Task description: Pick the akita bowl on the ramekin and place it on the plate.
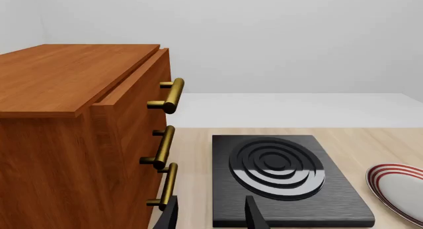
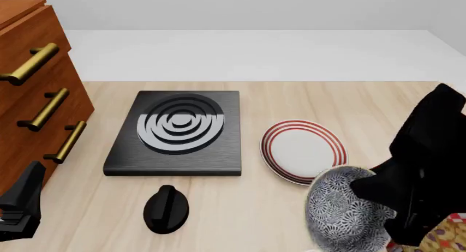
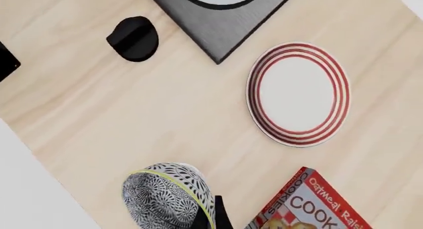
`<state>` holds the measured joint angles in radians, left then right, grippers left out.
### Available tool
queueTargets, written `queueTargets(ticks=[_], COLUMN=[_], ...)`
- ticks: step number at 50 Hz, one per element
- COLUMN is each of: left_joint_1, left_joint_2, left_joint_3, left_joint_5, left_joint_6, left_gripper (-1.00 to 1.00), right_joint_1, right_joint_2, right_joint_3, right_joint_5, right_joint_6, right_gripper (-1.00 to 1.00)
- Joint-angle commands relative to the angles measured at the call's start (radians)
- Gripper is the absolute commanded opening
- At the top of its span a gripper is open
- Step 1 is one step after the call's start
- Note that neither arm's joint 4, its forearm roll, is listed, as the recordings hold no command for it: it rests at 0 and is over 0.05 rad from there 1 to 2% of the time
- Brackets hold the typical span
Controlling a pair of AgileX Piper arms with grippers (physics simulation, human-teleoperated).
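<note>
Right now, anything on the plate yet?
No. The plate shows only bare white inside its red rings. The akita bowl is at the right gripper, off the plate's near edge. What's under the bowl can't be seen.

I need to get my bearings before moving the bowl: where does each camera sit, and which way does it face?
Front view: above and behind the arms, looking forward and down at the burner, plate, akita bowl; right arm covers the bowl's edge.
Left wrist view: low, facing the cabinet and burner; left gripper fingertips show.
Right wrist view: high, looking down at the plate, bowl, cookie box; right gripper tips at the bowl's rim.
All three share the burner and plate.
</note>
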<state>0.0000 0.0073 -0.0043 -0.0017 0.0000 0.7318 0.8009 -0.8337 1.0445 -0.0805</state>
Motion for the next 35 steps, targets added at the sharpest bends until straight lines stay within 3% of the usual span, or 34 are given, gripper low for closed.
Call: queueTargets(ticks=[1, 15, 18, 23, 25, 26, 35], left_joint_1=[0.0, 0.0, 0.0, 0.0, 0.0, 0.0, 0.0], left_joint_2=[0.0, 0.0, 0.0, 0.0, 0.0, 0.0, 0.0], left_joint_3=[0.0, 0.0, 0.0, 0.0, 0.0, 0.0, 0.0], left_joint_5=[0.0, 0.0, 0.0, 0.0, 0.0, 0.0, 0.0], left_joint_6=[0.0, 0.0, 0.0, 0.0, 0.0, 0.0, 0.0], left_gripper=[1.0, 1.0, 1.0, 1.0, 1.0, 1.0, 1.0], right_joint_1=[-0.121, -0.243, -0.251, -0.298, -0.372, -0.37, -0.416], right_joint_2=[0.075, 0.266, 0.315, 0.382, 0.432, 0.437, 0.51], right_joint_3=[-0.082, -0.25, -0.278, -0.293, -0.32, -0.322, -0.322], right_joint_5=[-0.075, -0.161, -0.195, -0.245, -0.27, -0.278, -0.333], right_joint_6=[0.035, 0.064, 0.102, 0.102, 0.06, 0.08, 0.07], right_gripper=[-1.0, -1.0, -1.0, -1.0, -1.0, -1.0, -1.0])
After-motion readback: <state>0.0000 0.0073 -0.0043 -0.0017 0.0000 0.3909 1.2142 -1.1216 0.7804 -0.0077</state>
